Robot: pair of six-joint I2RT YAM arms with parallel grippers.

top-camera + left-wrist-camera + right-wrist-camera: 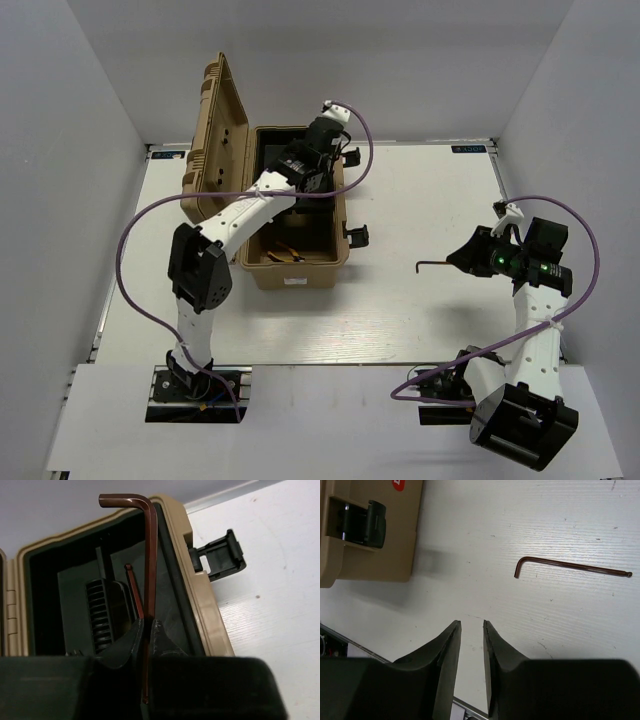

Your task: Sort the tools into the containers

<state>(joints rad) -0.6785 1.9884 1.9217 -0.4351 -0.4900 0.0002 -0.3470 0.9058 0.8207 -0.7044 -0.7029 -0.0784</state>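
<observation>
Left gripper (pixel 149 625) is pinching a thin reddish-brown L-shaped hex key (pixel 150 570) by its long leg, hanging over the open tan plastic case (pixel 200 595), tight against the case's right wall. Risk: the bent end is lining up with the rim, so a release here could be bouncing it out onto the white worktop (pixel 545 520). Right gripper (pixel 471 625), jaws slightly parted and empty, is hovering right of the case near the second hex key (pixel 570 566). That one is lying flat, so the fingers could be skidding over it.
</observation>
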